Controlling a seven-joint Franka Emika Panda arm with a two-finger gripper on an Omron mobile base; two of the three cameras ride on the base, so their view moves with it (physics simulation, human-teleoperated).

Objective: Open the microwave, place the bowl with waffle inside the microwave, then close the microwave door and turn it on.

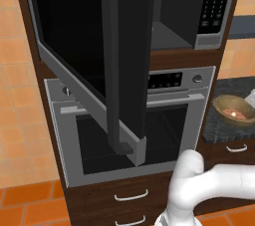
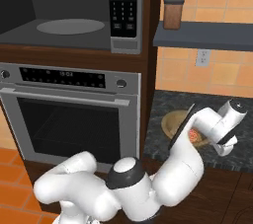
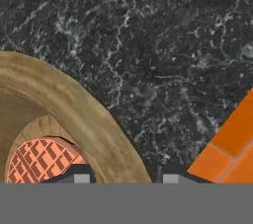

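Tan wood fills the lower left of my hand view: the bowl (image 3: pixel 79 114), its rim curving up past the tool (image 3: pixel 122 178), with the orange gridded waffle (image 3: pixel 42 161) lying inside it. One dark fingertip sits inside the rim over the waffle's edge and the other outside on the dark marbled desk (image 3: pixel 163 45), so the tool straddles the bowl's wall, still open around it as far as I can judge. Orange floor tiles (image 3: pixel 232 144) show at the lower right of that frame.

From the left base view the bowl (image 1: pixel 234 110) rests on the desk at the right edge of the frame. The microwave door (image 1: pixel 107 60) stands swung wide open, its dark panel edge-on down the middle, covering part of the grey oven (image 1: pixel 169 120) below. The microwave (image 2: pixel 69 11) occupies the upper left of the right base view, its cavity open with a pale turntable inside. A brown jar (image 2: pixel 173 13) stands on the shelf at upper right.
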